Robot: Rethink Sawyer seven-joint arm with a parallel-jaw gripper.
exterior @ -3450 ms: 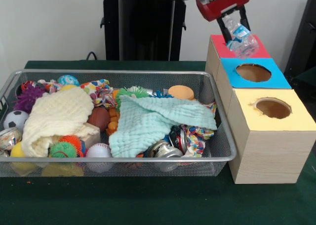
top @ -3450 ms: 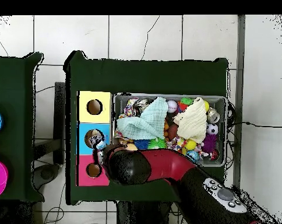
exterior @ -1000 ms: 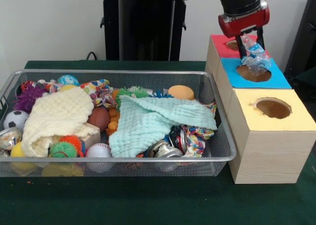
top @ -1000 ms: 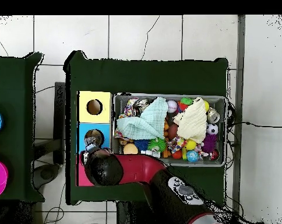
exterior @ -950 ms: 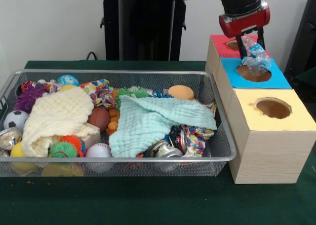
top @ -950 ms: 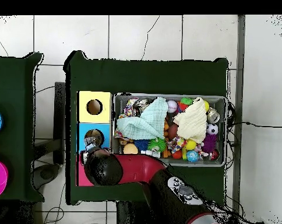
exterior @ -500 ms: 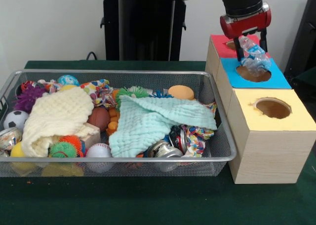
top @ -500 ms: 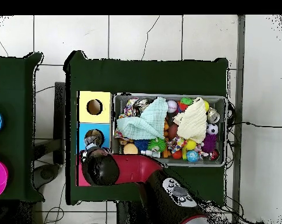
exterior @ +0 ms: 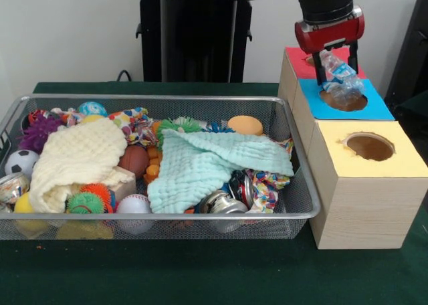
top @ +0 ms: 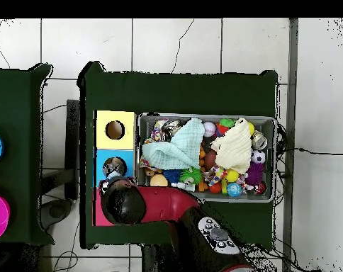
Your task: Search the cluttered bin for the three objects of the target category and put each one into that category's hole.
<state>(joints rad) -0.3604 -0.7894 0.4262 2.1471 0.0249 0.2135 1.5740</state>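
Observation:
My gripper (exterior: pixel 337 73) hangs over the blue box (exterior: pixel 376 108), its fingers spread on either side of a crushed clear plastic bottle (exterior: pixel 342 81). The bottle stands tilted with its lower end in the blue box's round hole. In the overhead view the gripper (top: pixel 111 178) and bottle (top: pixel 115 173) sit at the hole's edge, partly hidden under the arm. The wire mesh bin (exterior: pixel 154 98) lies to the left, full of clutter; it also shows in the overhead view (top: pixel 203 116). A red box (exterior: pixel 302 65) and a yellow box (exterior: pixel 401 163) flank the blue one.
In the bin lie a cream cloth (exterior: pixel 77 154), a mint cloth (exterior: pixel 207 161), a baseball (exterior: pixel 134 205), a soccer ball (exterior: pixel 20 162), spiky balls, rope toys and crushed cans (exterior: pixel 224 203). The black pedestal (exterior: pixel 194 34) stands behind the bin.
The gripper carried the bottle from over the red box to the blue box's hole. Its fingers have spread apart, and the bottle's lower end now sits in the hole.

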